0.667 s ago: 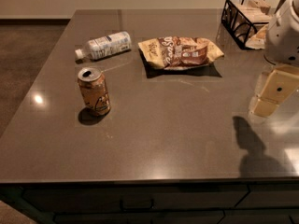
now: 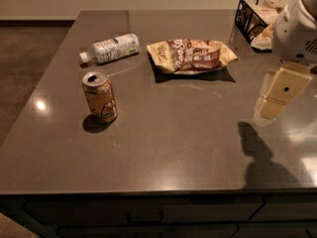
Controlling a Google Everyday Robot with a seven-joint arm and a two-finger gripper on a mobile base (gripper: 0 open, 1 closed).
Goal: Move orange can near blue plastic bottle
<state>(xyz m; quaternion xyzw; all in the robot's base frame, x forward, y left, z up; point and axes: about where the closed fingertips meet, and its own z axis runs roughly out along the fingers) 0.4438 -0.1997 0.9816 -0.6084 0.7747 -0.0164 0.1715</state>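
Observation:
The orange can (image 2: 100,97) stands upright on the dark table at the left, its silver top opened. The blue plastic bottle (image 2: 110,48) lies on its side behind the can, white cap pointing left, a short gap between them. My gripper (image 2: 271,108) hangs above the table's right side, cream coloured below the white arm. It is far to the right of the can and holds nothing that I can see.
A crinkly chip bag (image 2: 190,55) lies in the middle back of the table. A black wire basket (image 2: 249,15) with items inside stands at the back right corner. The table's front edge (image 2: 148,191) runs along the bottom, with drawers below.
My gripper has shifted a little to the left. The can, the bottle and the chip bag have not moved.

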